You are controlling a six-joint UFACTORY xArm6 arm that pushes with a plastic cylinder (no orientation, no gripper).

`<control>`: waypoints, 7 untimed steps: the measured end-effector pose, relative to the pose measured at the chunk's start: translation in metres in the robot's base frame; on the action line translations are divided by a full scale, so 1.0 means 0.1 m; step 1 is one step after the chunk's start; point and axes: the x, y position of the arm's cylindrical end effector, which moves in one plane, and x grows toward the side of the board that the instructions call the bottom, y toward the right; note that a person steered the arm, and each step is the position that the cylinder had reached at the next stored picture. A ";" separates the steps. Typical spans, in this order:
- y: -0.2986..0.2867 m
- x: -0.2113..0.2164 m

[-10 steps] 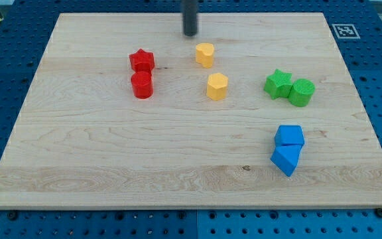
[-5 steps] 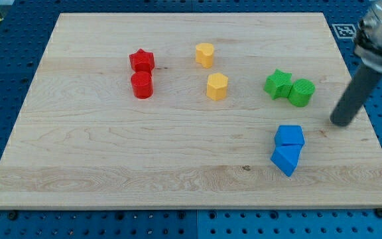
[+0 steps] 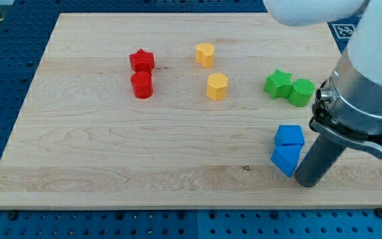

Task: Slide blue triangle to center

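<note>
At four o'clock of the blue triangle (image 3: 284, 160), just beside it, the gripperless rod's tip (image 3: 306, 184) lines up; next likely a push toward ten o'clock.

My tip (image 3: 307, 183) rests low at the view's right, the dark rod slanting up into the bulky grey-white arm (image 3: 367, 86) above.

Blue triangle (image 3: 284, 160) lay flat at the desk's (image 3: 111, 146) lower right, touching the blue cube (image 3: 289, 135) above.
</note>
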 end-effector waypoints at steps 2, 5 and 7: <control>-0.50 -0.16; -0.63 -0.19; -0.44 -0.23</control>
